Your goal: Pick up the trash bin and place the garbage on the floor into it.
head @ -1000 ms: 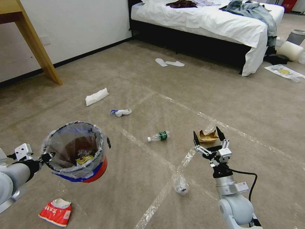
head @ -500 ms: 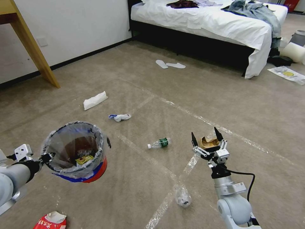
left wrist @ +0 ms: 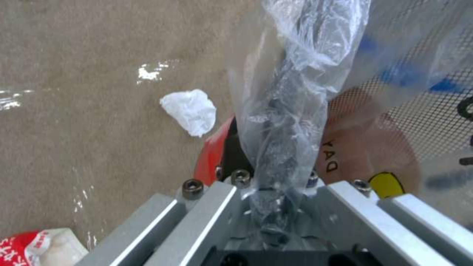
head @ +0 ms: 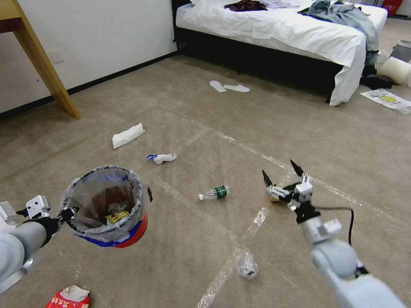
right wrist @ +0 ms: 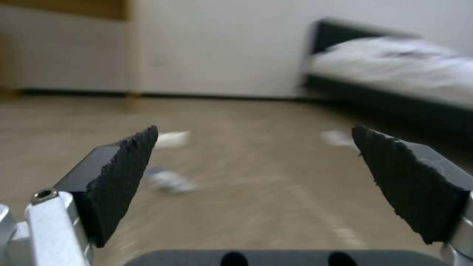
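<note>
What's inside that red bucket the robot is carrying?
The trash bin, held at its rim by the left gripper, has a clear bag liner holding a yellow wrapper and pale crumpled scraps. Whatever lies beneath them is hidden.

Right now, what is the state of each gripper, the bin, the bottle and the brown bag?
Left gripper: shut on the trash bin's rim.
Trash bin: held off the floor, lined, partly filled.
Right gripper: open, above the brown paper bag.
Bottle: lying down, capped.
Brown paper bag: on carpet.

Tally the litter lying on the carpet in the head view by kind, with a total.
White tissue or paper wads: 2
Plastic bottle: 1
Brown paper bag: 1
Clear plastic wad: 1
Red wrapper: 1
Total: 6
</note>
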Controlling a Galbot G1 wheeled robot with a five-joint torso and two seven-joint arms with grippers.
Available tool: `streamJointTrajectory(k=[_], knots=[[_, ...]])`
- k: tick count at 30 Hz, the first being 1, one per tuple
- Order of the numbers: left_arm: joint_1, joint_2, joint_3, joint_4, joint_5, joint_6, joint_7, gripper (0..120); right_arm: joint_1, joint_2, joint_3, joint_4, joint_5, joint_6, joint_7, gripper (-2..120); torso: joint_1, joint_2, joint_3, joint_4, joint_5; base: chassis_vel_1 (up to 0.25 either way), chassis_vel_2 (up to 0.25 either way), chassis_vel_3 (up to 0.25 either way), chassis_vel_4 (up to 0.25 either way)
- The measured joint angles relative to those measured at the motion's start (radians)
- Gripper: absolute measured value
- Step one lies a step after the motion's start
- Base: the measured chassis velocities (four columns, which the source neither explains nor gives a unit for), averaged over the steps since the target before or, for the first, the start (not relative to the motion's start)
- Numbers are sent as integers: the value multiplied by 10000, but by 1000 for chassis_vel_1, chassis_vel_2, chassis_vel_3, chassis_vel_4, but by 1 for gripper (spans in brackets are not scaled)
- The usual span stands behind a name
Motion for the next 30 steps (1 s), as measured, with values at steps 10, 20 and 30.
streamJointTrajectory(k=[10,20,30], knots=[[-65,-151,134,85,144,-8,30,0,3315,-3131,-3606,-2457,897,225,-5330,100,1,0,1,-2,4,0,0,0,0],[-40,-293,113,169,254,1,125,0,7115,-2289,-8048,-5212,-708,1430,-9179,100,0,1,0,3,-3,0,0,0,0],[106,-412,28,133,359,-10,98,0,7427,-1093,-9249,-6438,-2701,2069,-9414,100,0,1,0,-3,-6,0,0,0,0]])
